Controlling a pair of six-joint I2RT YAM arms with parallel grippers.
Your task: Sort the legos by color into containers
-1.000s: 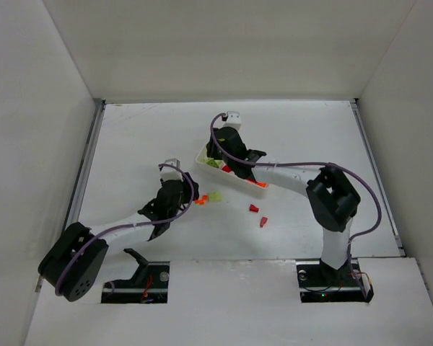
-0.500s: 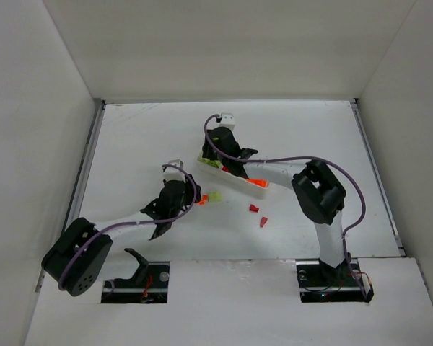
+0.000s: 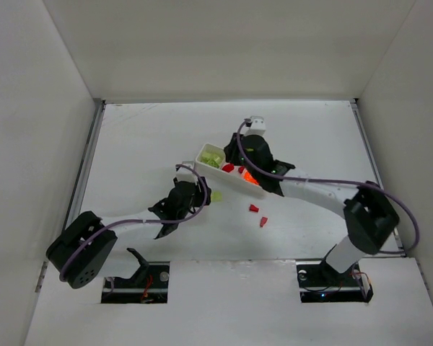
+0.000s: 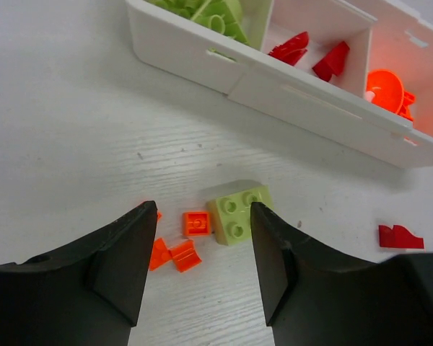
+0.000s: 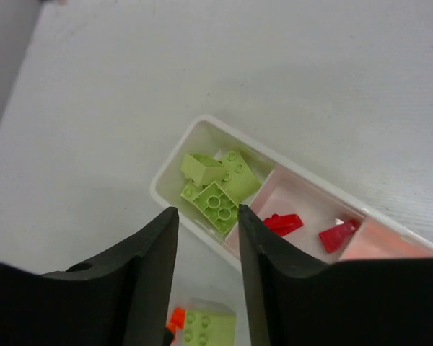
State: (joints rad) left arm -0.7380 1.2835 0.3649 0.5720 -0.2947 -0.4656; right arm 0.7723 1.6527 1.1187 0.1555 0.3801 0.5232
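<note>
The white tray (image 3: 202, 163) lies in the middle of the table, with yellow-green blocks (image 5: 218, 184) in its left compartment, red pieces (image 5: 281, 223) in the middle one and orange pieces (image 4: 388, 89) in the right one. A loose yellow-green block (image 4: 238, 213) and small orange pieces (image 4: 196, 224) lie in front of the tray. My left gripper (image 4: 202, 213) is open and empty, low over them. My right gripper (image 5: 207, 216) is open and empty above the tray's back wall near the yellow-green compartment. Two loose red pieces (image 3: 253, 208) lie to the right.
The tray's front wall (image 4: 303, 97) stands just beyond the loose pieces. One red piece (image 4: 400, 236) lies at the right edge of the left wrist view. White walls enclose the table on three sides.
My right arm has swung to the right and back, uncovering the tray's left end. My left gripper has moved right, closer to the loose block and orange pieces.
</note>
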